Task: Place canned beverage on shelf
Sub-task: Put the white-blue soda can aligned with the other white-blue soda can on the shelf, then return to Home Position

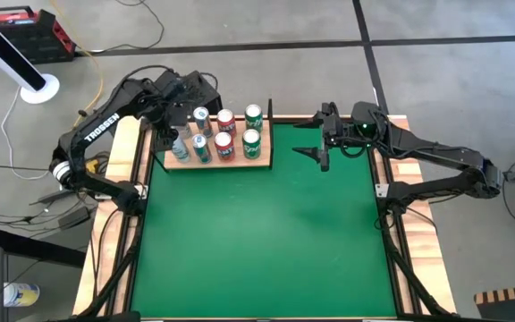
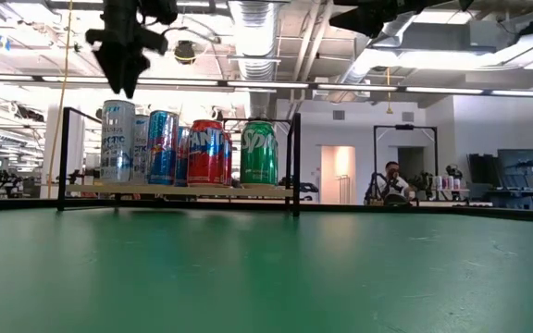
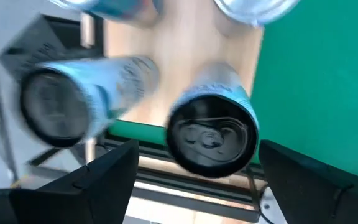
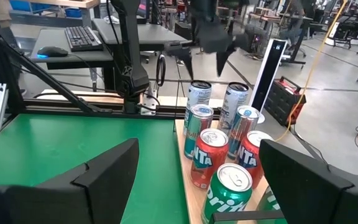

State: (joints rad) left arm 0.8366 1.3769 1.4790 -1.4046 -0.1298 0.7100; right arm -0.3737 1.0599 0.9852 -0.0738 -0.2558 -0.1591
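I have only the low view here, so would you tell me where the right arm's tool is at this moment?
Observer: The right tool hangs open and empty over the green table, just beyond the right end of the light-wood shelf with black uprights.
Operator: Thank you. How are the drink cans arranged in depth?
Observer: In two rows. For instance, one green can stands behind another green can.
Operator: Is the left tool holding anything?
Observer: No. The left tool is open above the shelf's left end, and a pale can's dark-looking top shows below, between its fingers.
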